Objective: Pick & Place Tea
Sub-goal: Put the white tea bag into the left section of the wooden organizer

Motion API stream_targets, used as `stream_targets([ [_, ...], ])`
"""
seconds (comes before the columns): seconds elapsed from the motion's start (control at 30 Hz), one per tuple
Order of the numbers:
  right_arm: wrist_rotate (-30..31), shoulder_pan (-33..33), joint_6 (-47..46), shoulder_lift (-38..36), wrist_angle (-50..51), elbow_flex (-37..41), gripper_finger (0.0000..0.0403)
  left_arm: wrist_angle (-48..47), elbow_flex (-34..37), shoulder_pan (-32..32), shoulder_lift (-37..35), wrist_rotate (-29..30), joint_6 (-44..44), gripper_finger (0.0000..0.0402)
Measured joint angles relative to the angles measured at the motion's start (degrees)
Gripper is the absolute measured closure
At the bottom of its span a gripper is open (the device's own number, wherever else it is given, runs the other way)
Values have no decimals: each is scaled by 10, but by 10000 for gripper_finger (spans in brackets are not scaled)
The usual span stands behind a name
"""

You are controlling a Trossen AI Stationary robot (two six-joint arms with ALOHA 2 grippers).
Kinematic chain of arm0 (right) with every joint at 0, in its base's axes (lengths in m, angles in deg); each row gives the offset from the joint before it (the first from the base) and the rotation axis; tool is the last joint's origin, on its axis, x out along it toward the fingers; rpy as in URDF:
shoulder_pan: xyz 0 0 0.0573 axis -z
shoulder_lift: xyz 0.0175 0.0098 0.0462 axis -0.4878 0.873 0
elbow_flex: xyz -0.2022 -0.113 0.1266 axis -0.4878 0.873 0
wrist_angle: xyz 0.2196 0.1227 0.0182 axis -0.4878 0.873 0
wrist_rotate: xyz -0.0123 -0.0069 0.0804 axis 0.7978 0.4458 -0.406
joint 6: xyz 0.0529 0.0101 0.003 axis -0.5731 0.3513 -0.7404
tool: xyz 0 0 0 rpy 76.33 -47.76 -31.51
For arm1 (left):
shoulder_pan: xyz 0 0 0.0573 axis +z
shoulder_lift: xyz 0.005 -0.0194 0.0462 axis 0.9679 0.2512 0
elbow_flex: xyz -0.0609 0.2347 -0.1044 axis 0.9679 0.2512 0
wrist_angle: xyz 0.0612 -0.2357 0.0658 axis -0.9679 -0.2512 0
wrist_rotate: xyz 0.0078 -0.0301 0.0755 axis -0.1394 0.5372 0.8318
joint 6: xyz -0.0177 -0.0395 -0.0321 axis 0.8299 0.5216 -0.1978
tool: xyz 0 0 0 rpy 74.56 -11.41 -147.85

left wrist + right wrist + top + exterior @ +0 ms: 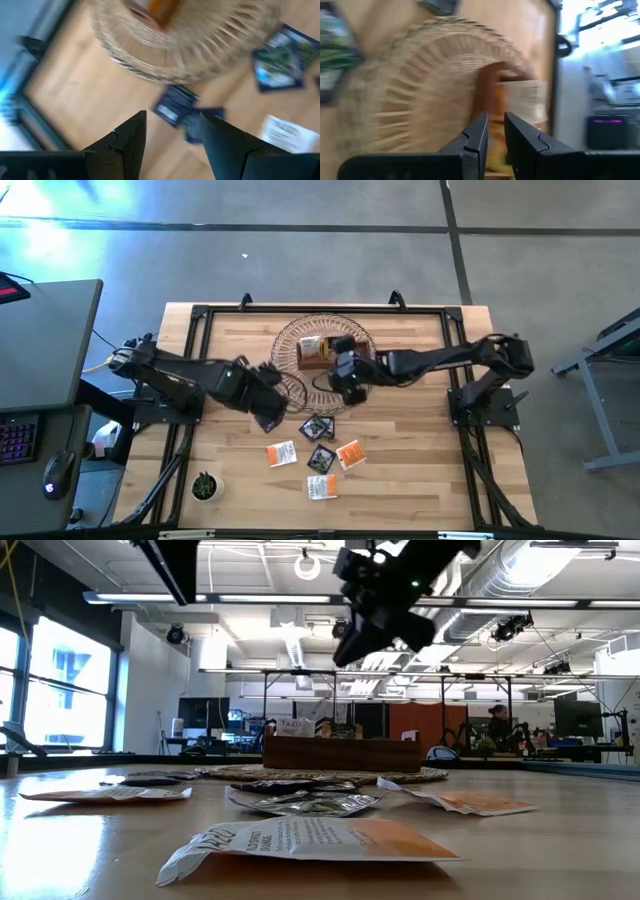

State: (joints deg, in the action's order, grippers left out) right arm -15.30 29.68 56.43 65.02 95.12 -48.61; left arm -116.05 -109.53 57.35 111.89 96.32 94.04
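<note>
- The tea, small flat square paper sachets, lies loose on the light wooden table [420, 460] in a cluster toward the near edge, below the basket in the high view.
- An orange-and-white sachet [282, 453] lies at the cluster's left; a second orange sachet [350, 454] lies at its right; a white-and-orange sachet [321, 486] lies nearest the table edge.
- Three dark purple-black sachets [318, 427] lie between the orange ones, the upper two near the basket rim.
- In the low view, the closest sachet [300, 840] lies flat in the foreground, with a crinkled dark sachet [305, 803] behind it.
- The round woven wicker basket [290, 340] sits at the table's centre-rear and holds a brown wooden box [322, 352].
- The right gripper [352, 385] hangs above the middle of the basket, raised off the table. In the right wrist view its fingers [480, 135] stand close together with a narrow gap, holding nothing.
- The left gripper [272, 408] hovers just left of the cluster, beside the basket rim. Its fingers [131, 137] are spread apart and empty.
- A small dark green potted plant [205, 486] stands at the near-left corner, well apart from the sachets.
</note>
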Motion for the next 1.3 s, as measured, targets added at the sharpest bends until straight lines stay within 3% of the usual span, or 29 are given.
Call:
stream_targets([
  [0.17, -5, -42, -68, -27, -17, 85, 343, 81, 62, -66, -11, -43, 14, 222],
  [0.4, -73, -98, -146, -77, -93, 177, 340, 126, 163, -132, -94, 17, 144, 222],
  [0.5, -80, -106, -148, -125, -131, 207, 343, 165, 236, -143, -155, -2, 174, 222],
  [0.63, -75, -99, -154, -208, -183, 255, 345, 301, 338, -141, -249, -11, 148, 222],
  [0.77, -104, -95, -180, -264, -263, 324, 345, 519, 436, -141, -305, -9, 73, 222],
  [0.87, -122, -98, -189, -279, -344, 379, 345, 672, 486, -141, -309, -24, -48, 222],
  [0.97, -119, -100, -192, -275, -436, 425, 345, 759, 517, -142, -297, -59, -133, 222],
  [1.17, -118, -100, -200, -272, -518, 458, 346, 759, 529, -141, -246, -52, -85, 222],
  [1.3, -99, -100, -196, -270, -537, 460, 346, 768, 529, -131, -206, -40, -102, 222],
])
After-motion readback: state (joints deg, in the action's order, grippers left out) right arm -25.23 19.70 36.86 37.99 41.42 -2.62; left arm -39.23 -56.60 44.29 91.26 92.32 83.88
